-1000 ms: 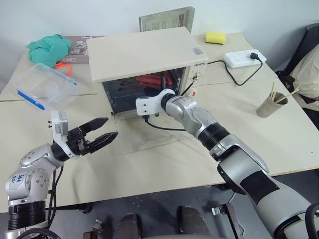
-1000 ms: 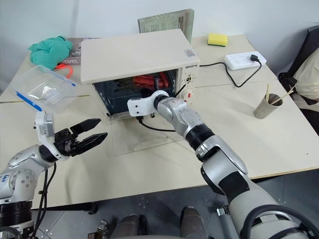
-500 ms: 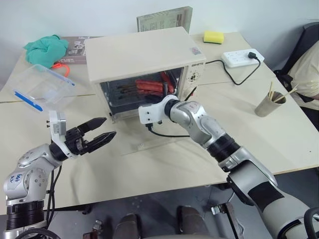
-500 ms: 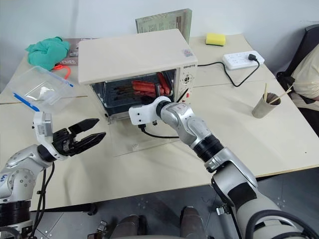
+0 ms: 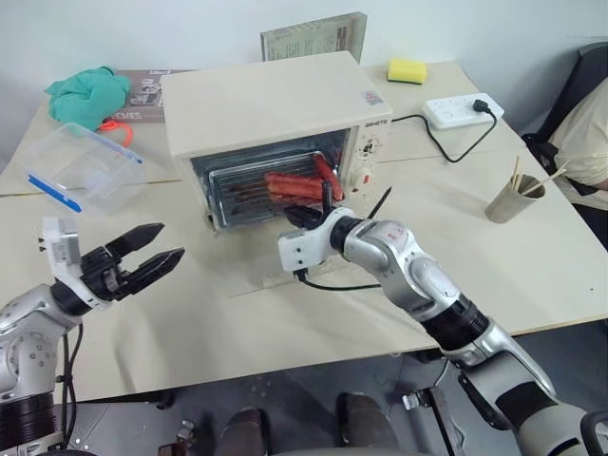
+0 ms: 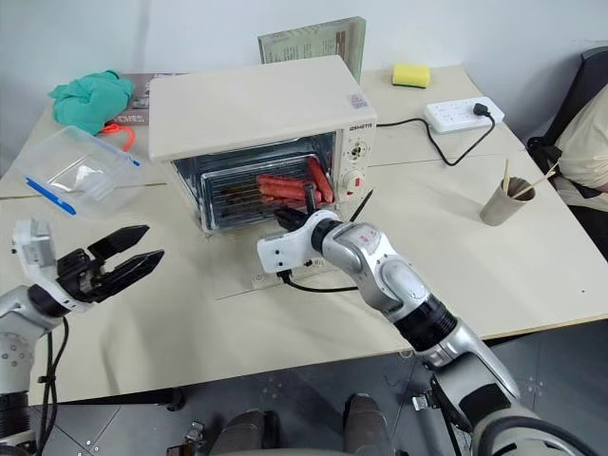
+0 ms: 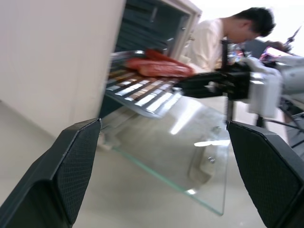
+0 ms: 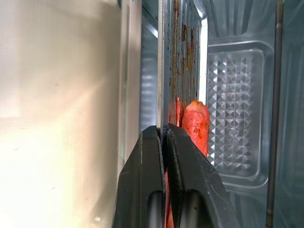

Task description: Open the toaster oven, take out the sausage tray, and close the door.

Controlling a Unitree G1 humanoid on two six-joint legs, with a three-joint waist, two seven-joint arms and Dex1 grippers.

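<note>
Right hand (image 5: 306, 218) clenched on the sausage tray's (image 5: 261, 187) front rim, tray half out, long axis roughly along it; left hand (image 5: 157, 256) released.

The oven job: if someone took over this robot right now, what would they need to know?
Right gripper: shut on the front edge of the sausage tray, which sticks partly out of the toaster oven.
Left gripper: open, holding nothing, off to the left above the table.
Done: the door is open, lying flat.
Left: pull the tray fully out, set it down, close the door.
</note>
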